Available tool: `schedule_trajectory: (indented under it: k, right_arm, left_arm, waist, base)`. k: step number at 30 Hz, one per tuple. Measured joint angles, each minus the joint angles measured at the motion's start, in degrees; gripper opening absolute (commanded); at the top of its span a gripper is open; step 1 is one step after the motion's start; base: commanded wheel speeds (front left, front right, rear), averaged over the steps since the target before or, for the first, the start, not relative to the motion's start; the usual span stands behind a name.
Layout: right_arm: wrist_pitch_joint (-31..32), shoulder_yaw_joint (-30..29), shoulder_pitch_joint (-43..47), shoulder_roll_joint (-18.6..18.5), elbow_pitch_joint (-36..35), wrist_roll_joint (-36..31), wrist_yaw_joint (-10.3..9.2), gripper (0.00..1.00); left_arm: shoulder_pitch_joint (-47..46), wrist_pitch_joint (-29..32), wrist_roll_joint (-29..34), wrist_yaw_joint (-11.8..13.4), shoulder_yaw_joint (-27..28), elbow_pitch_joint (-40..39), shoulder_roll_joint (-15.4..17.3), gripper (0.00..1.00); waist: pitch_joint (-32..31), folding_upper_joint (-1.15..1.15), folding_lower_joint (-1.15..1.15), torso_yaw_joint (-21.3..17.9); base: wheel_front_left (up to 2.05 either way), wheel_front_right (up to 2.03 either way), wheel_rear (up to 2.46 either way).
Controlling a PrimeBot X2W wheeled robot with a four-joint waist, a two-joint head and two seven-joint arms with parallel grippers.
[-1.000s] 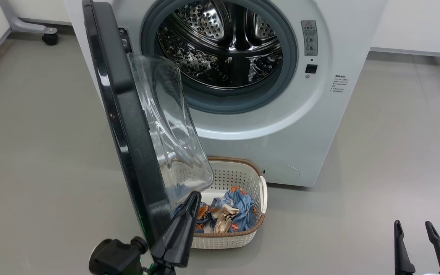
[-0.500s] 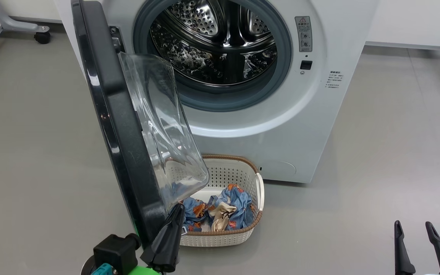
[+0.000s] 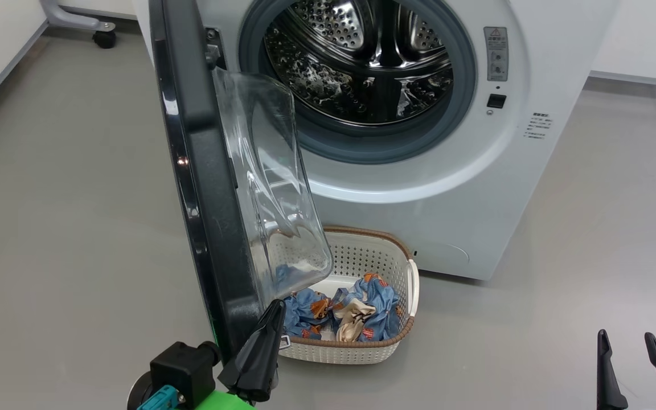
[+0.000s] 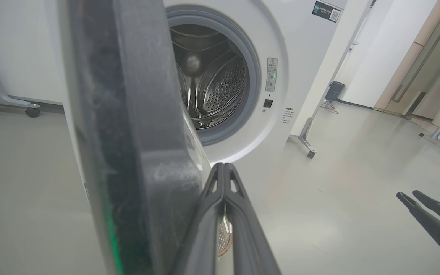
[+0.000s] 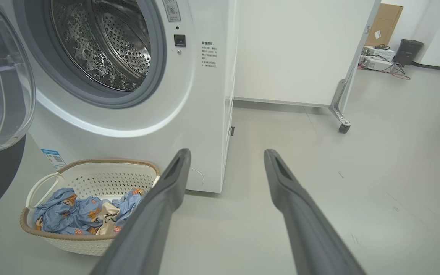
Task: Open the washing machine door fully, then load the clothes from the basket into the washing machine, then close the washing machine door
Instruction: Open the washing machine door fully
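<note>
Two left fingers (image 3: pixel 262 341) clenched together beside washing machine door (image 3: pixel 197 142); right fingers (image 3: pixel 606 370) spread, empty.

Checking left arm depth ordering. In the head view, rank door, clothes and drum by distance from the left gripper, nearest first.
1. washing machine door: right beside the left gripper, on its left.
2. clothes: in the basket, just to its right.
3. drum: farthest, up ahead.
</note>
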Motion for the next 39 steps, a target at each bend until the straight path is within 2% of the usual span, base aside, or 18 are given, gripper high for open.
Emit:
schedule_trajectory:
  k: [14, 23, 35, 39]
  right_arm:
    - [0.0, -0.5, 0.0, 0.8, 0.0, -0.9, 0.98, 1.0]
    - [0.0, -0.2, 0.0, 1.3, 0.1, -1.1, 1.58, 1.0]
    - [0.0, 2.7, -0.4, 1.5, 0.8, -2.5, 2.76, 1.0]
    - [0.0, 3.2, -0.4, 1.6, 1.3, -2.6, 2.99, 1.0]
  left_arm:
    - [-1.0, 0.4, 0.1, 1.0, -0.1, -0.1, 0.0, 0.0]
    - [-1.1, -0.3, 0.4, 1.5, 2.6, 0.6, 0.0, 0.0]
    - [-1.5, -4.3, 0.6, 1.7, 10.0, 6.6, -0.1, 0.0]
    - [-2.6, -6.3, 0.5, 1.7, 14.8, 9.1, -0.3, 0.0]
  waist:
    - [0.4, 0.0, 0.0, 7.9]
    - [0.7, 0.0, 0.0, 11.9]
    - [2.1, 0.0, 0.0, 11.3]
    - [2.3, 0.0, 0.0, 10.3]
  base:
    - [0.0, 0.0, 0.0]
    - [0.0, 0.0, 0.0]
    - [0.0, 0.0, 0.0]
    - [0.0, 0.0, 0.0]
